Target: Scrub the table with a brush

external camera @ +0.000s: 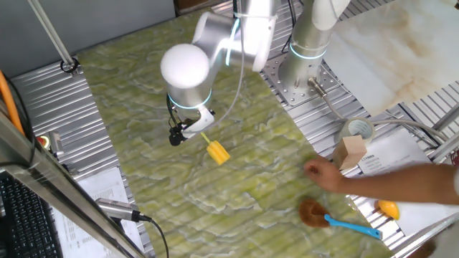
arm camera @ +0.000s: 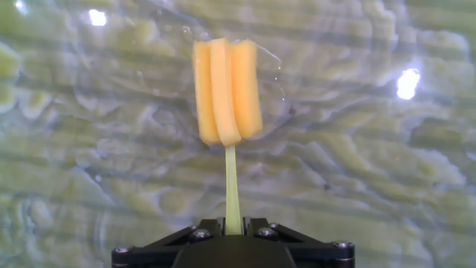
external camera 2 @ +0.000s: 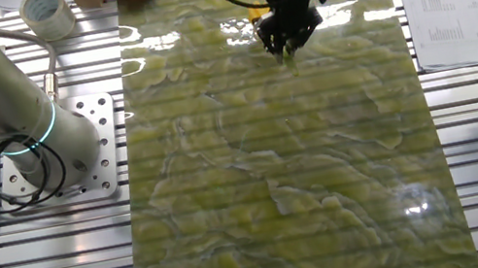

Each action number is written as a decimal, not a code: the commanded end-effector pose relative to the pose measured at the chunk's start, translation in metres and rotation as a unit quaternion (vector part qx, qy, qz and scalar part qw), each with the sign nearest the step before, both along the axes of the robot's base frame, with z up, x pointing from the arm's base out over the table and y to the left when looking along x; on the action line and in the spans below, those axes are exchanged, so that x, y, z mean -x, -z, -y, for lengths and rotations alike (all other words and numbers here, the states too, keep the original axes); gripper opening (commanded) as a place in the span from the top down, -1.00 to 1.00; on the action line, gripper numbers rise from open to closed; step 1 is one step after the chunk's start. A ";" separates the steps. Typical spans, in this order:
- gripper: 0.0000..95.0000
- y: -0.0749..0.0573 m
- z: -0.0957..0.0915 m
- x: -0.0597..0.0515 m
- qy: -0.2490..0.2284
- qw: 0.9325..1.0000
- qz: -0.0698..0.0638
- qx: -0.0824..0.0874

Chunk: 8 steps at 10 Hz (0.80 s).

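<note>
The gripper (external camera: 188,131) has its jaws closed on the thin handle of the brush (external camera: 217,151); the yellow head sticks out ahead, low over the green marbled surface (external camera: 237,193) near its middle; contact can't be confirmed; no scrub marks or residue visible, so progress looks early: brush grasped, scrubbing strokes likely mostly left; a person's hand (external camera: 320,174) reaches in at the far edge.

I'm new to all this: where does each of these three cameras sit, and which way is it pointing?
One fixed view: high beside the mottled green marble-patterned table, looking down; shows the silver arm, the tool and a person's hand.
The other fixed view: above one end of the table, looking along it, with the arm's base at the left; tool at the far end.
Hand view: on the tool, looking along the small yellow blocky-headed brush.
All three share the table and brush.
</note>
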State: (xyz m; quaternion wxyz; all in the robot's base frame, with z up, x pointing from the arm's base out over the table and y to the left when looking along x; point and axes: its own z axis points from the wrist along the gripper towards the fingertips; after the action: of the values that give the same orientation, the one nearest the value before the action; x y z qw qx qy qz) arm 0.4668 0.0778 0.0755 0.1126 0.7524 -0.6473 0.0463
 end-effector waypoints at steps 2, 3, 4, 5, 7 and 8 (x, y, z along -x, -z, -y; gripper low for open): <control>1.00 0.011 0.001 0.000 0.000 0.999 0.001 0.044; 1.00 0.017 0.001 -0.001 0.004 0.999 0.003 0.047; 1.00 0.020 0.001 -0.001 0.007 0.999 0.004 0.048; 1.00 0.022 0.001 -0.001 0.009 0.999 0.007 0.050; 1.00 0.022 0.002 -0.001 0.010 0.998 0.008 0.056; 1.00 0.021 0.005 -0.001 0.005 0.998 0.008 0.061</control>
State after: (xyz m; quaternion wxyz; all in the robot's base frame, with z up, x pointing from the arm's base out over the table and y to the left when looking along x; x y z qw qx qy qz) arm 0.4665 0.0721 0.0556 0.1532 0.7405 -0.6479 0.0913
